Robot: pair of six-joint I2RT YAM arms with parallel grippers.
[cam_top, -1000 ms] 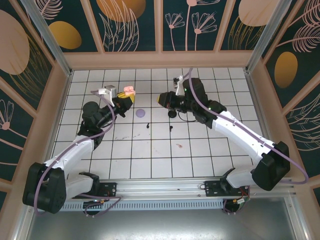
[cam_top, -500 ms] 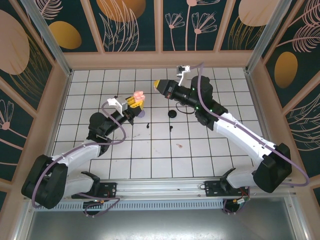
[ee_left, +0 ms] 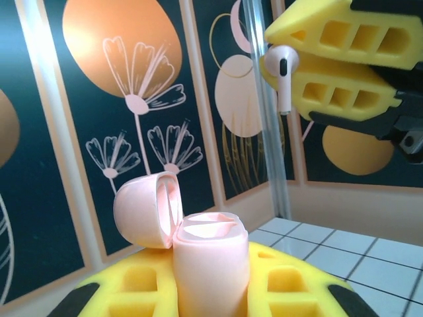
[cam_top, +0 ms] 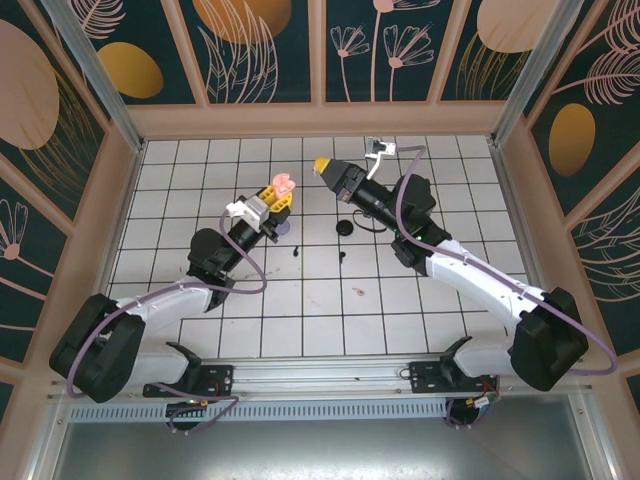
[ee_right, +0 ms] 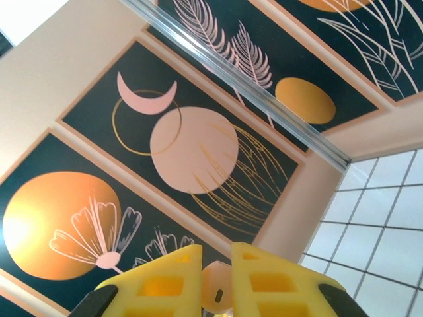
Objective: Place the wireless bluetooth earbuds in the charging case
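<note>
Pink earbud and open case held up, close together.
The left hand clamps the pink case upright, lid open, so its sockets face up. At its 2 o'clock, apart, the right hand pinches the earbud by the head, stem hanging free, likely for a stem-first drop.

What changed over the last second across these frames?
The left claw carried the open pink charging case rightward, toward the right claw, which swung the pink earbud toward the far wall, away from the black round object. Both grips unchanged; that object stayed put.
</note>
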